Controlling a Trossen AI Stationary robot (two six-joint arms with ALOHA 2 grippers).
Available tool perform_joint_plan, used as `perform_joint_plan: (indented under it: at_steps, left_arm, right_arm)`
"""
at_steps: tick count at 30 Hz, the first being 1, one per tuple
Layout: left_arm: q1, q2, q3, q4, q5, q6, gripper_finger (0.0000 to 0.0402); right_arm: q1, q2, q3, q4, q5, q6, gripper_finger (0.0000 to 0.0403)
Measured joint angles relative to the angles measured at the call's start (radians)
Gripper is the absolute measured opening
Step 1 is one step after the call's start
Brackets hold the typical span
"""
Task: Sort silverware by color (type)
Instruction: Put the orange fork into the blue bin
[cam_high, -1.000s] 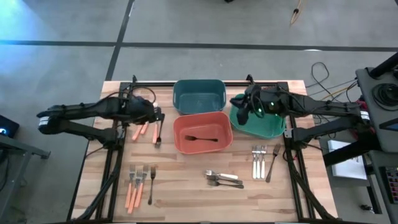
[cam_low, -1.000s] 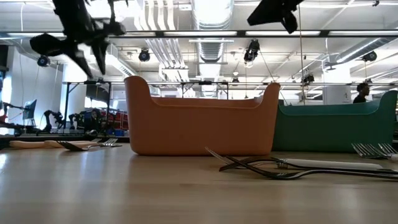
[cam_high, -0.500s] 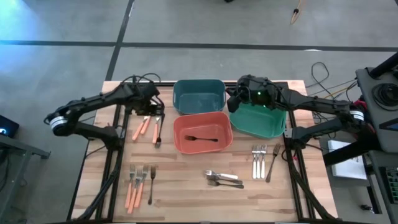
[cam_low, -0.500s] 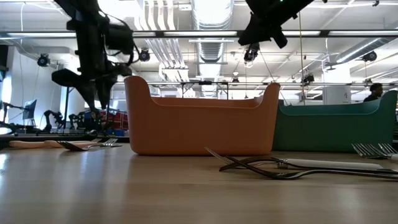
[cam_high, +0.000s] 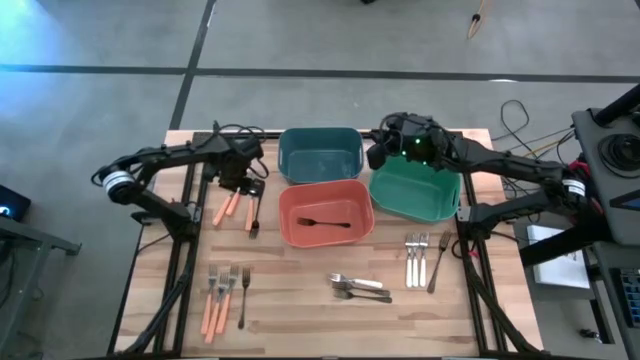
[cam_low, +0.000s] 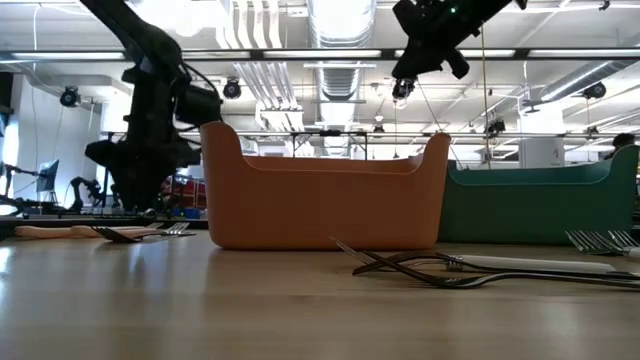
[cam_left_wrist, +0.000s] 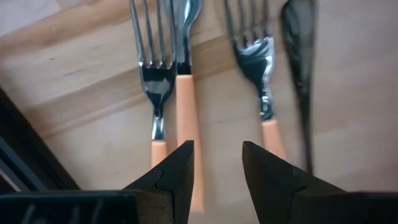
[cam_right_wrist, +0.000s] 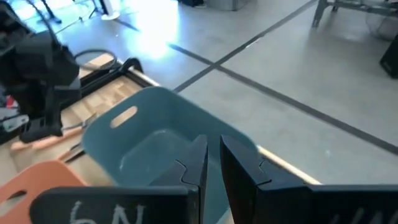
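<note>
Orange-handled forks (cam_left_wrist: 186, 118) and a black fork (cam_left_wrist: 301, 74) lie flat on the wood at the table's far left. My left gripper (cam_left_wrist: 217, 171) hangs open just above them, pointing down, its fingers on either side of bare wood between two orange handles (cam_high: 231, 205). It touches nothing. My right gripper (cam_high: 378, 155) is shut and holds nothing, high above the teal bin's (cam_right_wrist: 155, 134) right rim. One black fork (cam_high: 322, 223) lies in the orange-red bin (cam_high: 290, 200).
A green bin (cam_high: 415, 195) stands right of the orange-red one. More orange-handled and black forks (cam_high: 222, 298) lie near left, silver pieces (cam_high: 360, 288) at the near middle, and pale forks (cam_high: 425, 258) at the right. Bare wood lies between these groups.
My left gripper has come down from high above the table to just over the far-left forks, rolling its wrist and staying open. My right gripper has moved from over the green bin toward the teal bin, staying high and shut.
</note>
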Motion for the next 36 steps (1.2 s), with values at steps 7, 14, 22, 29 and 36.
perform_joint_plan:
  at_steps: [7, 14, 22, 29, 36]
  left_arm:
    - [0.000, 0.005, -0.041, 0.063, -0.034, -0.001, 0.0119]
    - [-0.001, 0.005, -0.073, 0.070, -0.087, -0.002, 0.0119]
    - [-0.001, 0.005, -0.074, 0.090, -0.087, -0.002, 0.0119]
    - [-0.001, 0.004, -0.082, 0.096, -0.087, -0.010, 0.0119]
    - [-0.001, 0.015, -0.085, 0.109, -0.086, -0.016, 0.0119]
  right_arm:
    - [-0.019, -0.022, 0.000, -0.003, -0.002, -0.032, 0.0036]
    - [-0.019, -0.020, 0.000, -0.007, -0.004, -0.034, 0.0036]
    - [-0.019, -0.020, 0.000, -0.008, -0.004, -0.034, 0.0036]
    - [-0.019, -0.020, 0.000, -0.008, -0.004, -0.034, 0.0036]
    - [-0.019, -0.020, 0.000, -0.008, -0.004, -0.038, 0.0036]
